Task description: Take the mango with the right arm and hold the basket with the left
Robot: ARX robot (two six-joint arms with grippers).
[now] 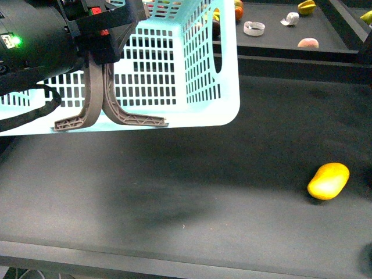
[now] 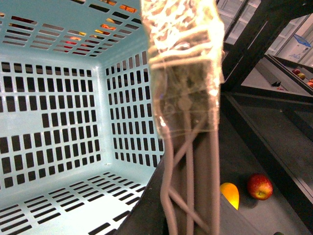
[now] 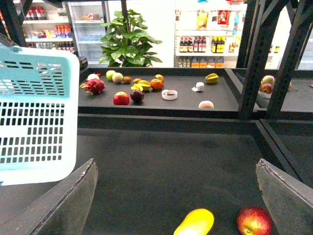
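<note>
On the dark tabletop (image 1: 174, 197), the mango (image 1: 329, 181) lies to the right, well apart from the basket (image 1: 230, 87), which the left fingers (image 2: 183, 73) clamp by its long side wall. The right fingers (image 3: 73, 205), wide and empty, should descend straddling it squarely.

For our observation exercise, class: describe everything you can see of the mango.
The mango is a smooth oval fruit, bright yellow shading to orange, whole. It lies on its side on the dark matte shelf, well right of the basket, beside a red apple without touching. Nothing grips it.
</note>
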